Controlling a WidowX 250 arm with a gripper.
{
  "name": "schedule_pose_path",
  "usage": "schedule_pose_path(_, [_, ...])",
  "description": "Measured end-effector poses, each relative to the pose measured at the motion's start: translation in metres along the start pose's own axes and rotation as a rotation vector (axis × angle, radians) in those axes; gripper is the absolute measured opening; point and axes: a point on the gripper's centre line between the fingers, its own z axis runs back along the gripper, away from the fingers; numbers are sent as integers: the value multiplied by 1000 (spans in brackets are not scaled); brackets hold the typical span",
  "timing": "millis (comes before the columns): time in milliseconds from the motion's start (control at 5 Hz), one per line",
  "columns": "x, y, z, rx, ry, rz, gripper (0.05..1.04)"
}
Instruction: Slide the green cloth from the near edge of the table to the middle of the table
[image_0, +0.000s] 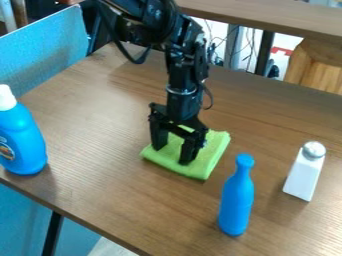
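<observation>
Green cloth right under the open gripper

Nearest to the camera, a blue bottle (236, 200) with a thin neck stands up on the brown table (100, 125); it is on the near right side of the cloth and does not touch it; a white shaker (305, 172) with a round, shiny top is to the right of that bottle, a little farther back; a big blue jug (20, 140) with a white cap stands at the left side, well apart from the rest.

Farther in, the green cloth (207, 157) lies flat and looks folded, close to a square, so no long way shows clearly; the black gripper (172, 154) hangs straight over it, pointing down; its two fingers are wide apart, one toward the far left and one toward the near right, about in line with the cloth's near edge; green cloth shows between them, and they seem to hold nothing; the tips are down at the cloth or just over it, but I cannot tell if they touch it.

Farther back, the black arm (184, 75) comes in from the top; past the table there are a blue board (47, 55) on the left and another wood top (267, 17).
</observation>
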Motion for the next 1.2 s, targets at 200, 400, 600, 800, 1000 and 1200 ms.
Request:
schedule_pose_path(200, [18, 2, 3, -2, -19, -2, 1001])
schedule_pose_path(400, [18, 2, 4, 3, -21, 8, 1001])
schedule_pose_path(600, [19, 5, 33, 32, -77, 0, 1001])
schedule_pose_path(800, [20, 5, 75, 37, -176, -33, 1001])
schedule_pose_path(1000, [6, 4, 94, 42, -163, -97, 1001])
schedule_pose_path(1200, [-34, 20, 99, 78, -40, -167, 1001])
